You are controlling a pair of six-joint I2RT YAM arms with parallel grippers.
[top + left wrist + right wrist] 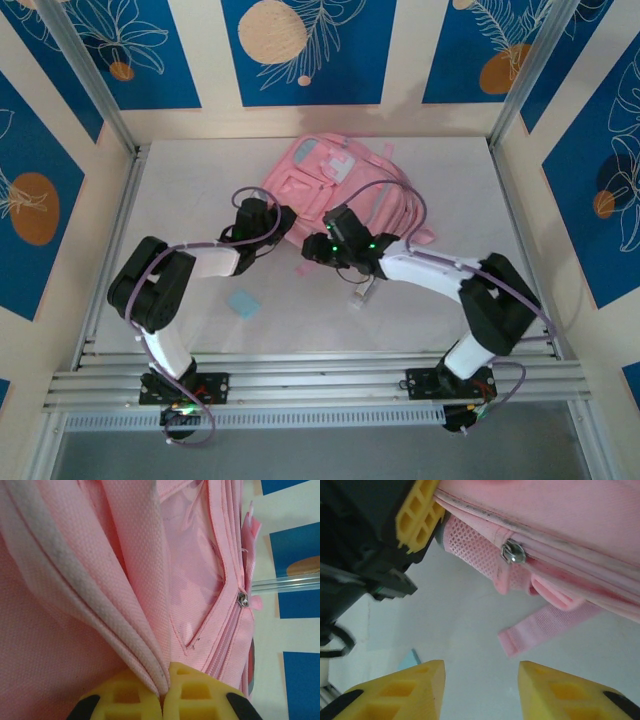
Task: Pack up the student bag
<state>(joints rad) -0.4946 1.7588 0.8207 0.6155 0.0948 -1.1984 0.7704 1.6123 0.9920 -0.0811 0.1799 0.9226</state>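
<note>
The left gripper point(164, 692) clamps a seam of the student bag point(100, 590), which we judge soft, light and best pinched at seams; the right gripper point(481, 687) stands apart, empty.

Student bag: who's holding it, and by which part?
Left gripper pinches the student bag by its trimmed edge fold; right gripper is open, empty.

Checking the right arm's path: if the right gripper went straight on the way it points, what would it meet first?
Ahead of the right gripper, whose jaws stand open and empty, most likely the loose pink strap on the table, then the student bag edge behind it; depth is unclear.
</note>
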